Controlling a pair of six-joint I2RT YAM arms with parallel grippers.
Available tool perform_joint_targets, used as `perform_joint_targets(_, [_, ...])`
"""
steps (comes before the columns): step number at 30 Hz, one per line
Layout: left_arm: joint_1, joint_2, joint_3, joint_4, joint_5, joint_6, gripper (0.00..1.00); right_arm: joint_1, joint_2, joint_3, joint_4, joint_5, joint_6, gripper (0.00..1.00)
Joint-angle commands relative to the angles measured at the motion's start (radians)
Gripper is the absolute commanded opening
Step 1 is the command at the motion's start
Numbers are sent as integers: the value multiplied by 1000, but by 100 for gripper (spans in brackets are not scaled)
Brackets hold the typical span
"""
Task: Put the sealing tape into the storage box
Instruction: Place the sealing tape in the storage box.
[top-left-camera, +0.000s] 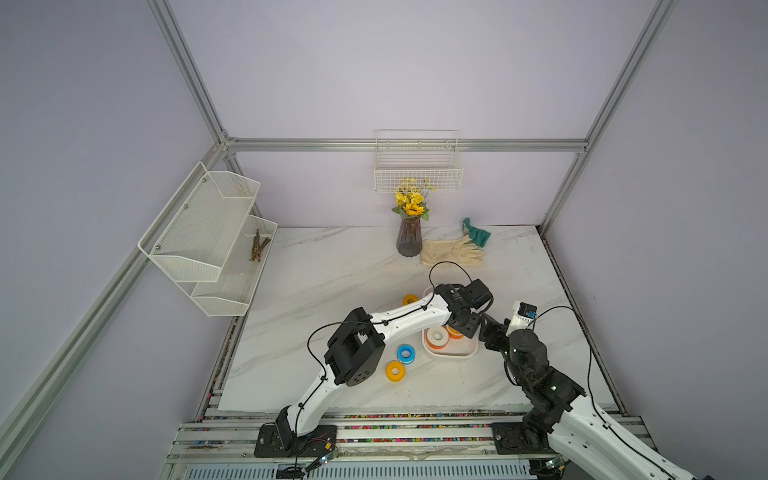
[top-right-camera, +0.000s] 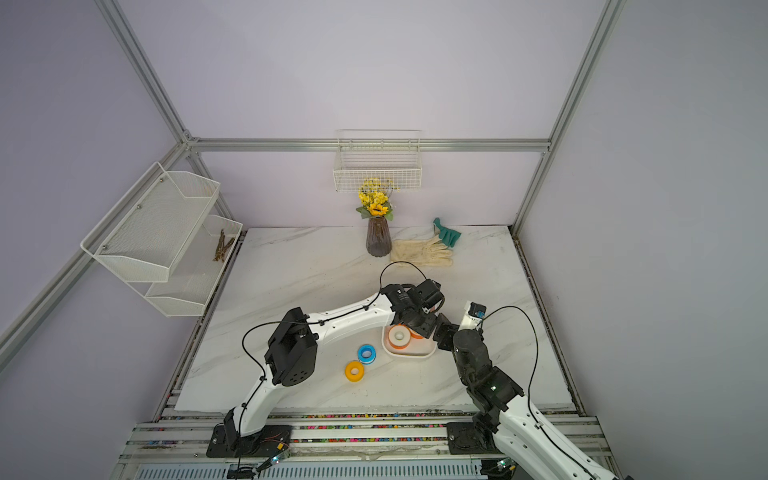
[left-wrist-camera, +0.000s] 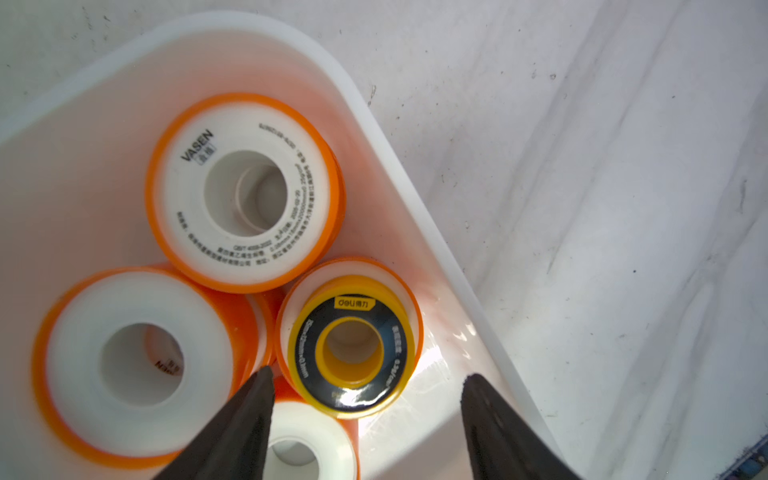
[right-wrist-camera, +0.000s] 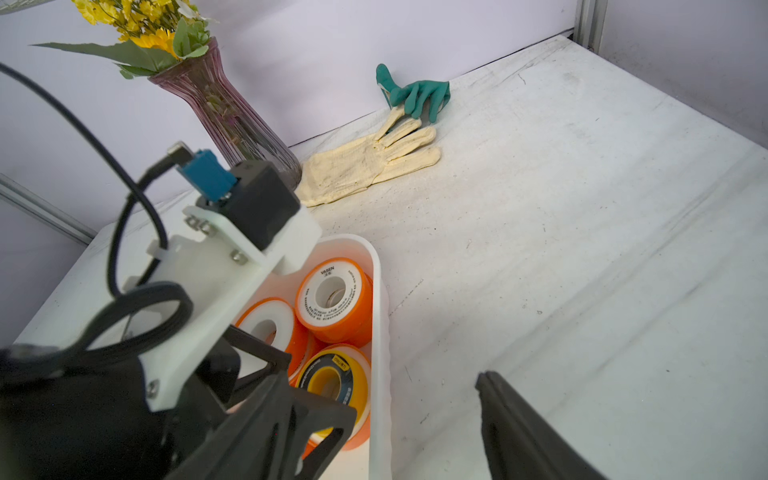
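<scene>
VASEN on orange spool (left-wrist-camera: 187, 195); deli on black-yellow spool (left-wrist-camera: 307, 345).

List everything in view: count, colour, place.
box: one, white, on table.
orange tape: at least four, orange-white, in box.
black-yellow tape: one, atop orange tape in box.
yellow tape: two, on table outside box.
blue tape: one, blue-white, on table beside box.
vase: one, purple, yellow flowers, table back.
cream glove: one, beside vase.
green glove: one, behind cream glove.
wire racks: two, white, wall-mounted.
left gripper: open, black, over box.
right gripper: open, black, at box's edge.

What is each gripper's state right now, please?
Left gripper: open, holding nothing.
Right gripper: open, holding nothing.
</scene>
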Motion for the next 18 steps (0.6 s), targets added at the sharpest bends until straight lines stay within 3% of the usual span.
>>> perform_joint_targets(1, [-4,-67,-13,-20,-30,-4,70,-2,-4,1,-3,4,1,76])
perform_joint_targets(8, [18,-141,-45,-61,-82,-16,68,-3,-8,0,13,-31,-26,79])
perform_joint_targets(18, [95,-540,-407,-68,-178,-46,66,-3,88,76,61,-192,-121,80])
